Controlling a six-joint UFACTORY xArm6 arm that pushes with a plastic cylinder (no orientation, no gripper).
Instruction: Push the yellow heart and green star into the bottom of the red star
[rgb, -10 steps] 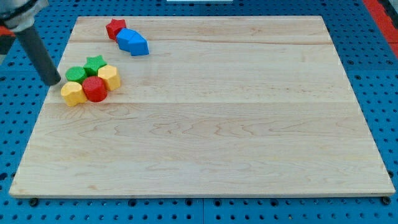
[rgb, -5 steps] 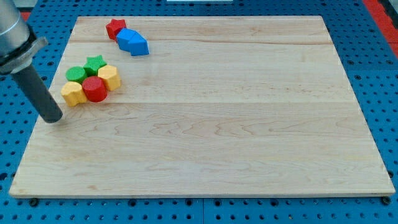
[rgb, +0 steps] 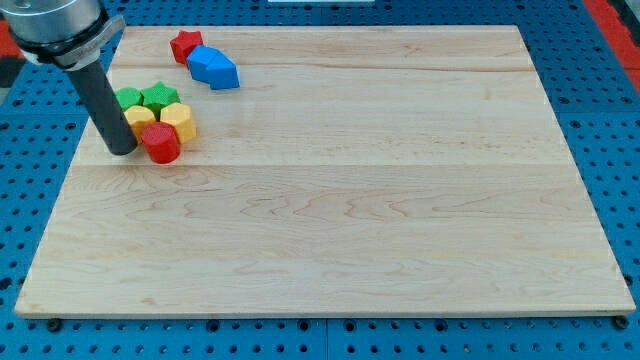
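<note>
Below the red star (rgb: 185, 44), off toward the view's bottom-left, sits the little cluster with both task pieces in it. The green star (rgb: 157, 97) is the cluster's closest piece to the red star but still clearly apart from it, no contact. The yellow heart (rgb: 140, 118) is a row further from the red star, just under the green star; honestly its shape is hard to make out, so I'm going by it being the left of the two yellows. The other yellow block (rgb: 177, 121) is right beside it, more directly below the red star. A green round block (rgb: 128, 98) sits left of the green star, and a red cylinder (rgb: 160, 142) is the cluster piece furthest from the red star.

My tip (rgb: 122, 150) is down on the worktop (rgb: 350, 210), further below-left of the red star than any block, just beside the red cylinder and the yellow heart. The tool is just a plain dark rod, nothing on it to clench or release.

Touching the red star's lower right is a blue block (rgb: 213, 67).
</note>
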